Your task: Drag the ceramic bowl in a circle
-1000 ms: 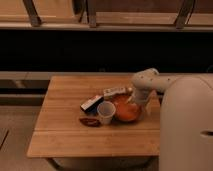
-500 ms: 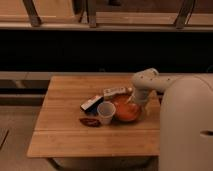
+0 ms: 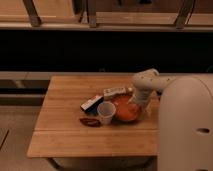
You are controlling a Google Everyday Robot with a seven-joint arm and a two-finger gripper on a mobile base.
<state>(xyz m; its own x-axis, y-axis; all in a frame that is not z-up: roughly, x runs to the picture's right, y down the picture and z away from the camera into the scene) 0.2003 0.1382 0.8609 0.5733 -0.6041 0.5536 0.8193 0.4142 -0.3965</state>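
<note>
Orange-red ceramic bowl [image 3: 124,113] sits on the wooden table [image 3: 65,140], just beside a white cup [image 3: 105,112]. The gripper [image 3: 140,107] hangs at its right rim; open or closed, I cannot tell.

Upright glossy orange-red ceramic bowl [image 3: 125,112]

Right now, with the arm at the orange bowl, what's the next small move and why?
Probably ease the tool down onto the ceramic bowl for firm contact before any drag. The tool hangs at the bowl's right side, contact is unclear, and the cup stands close by the bowl's left edge, so a slipping start could knock it.
</note>
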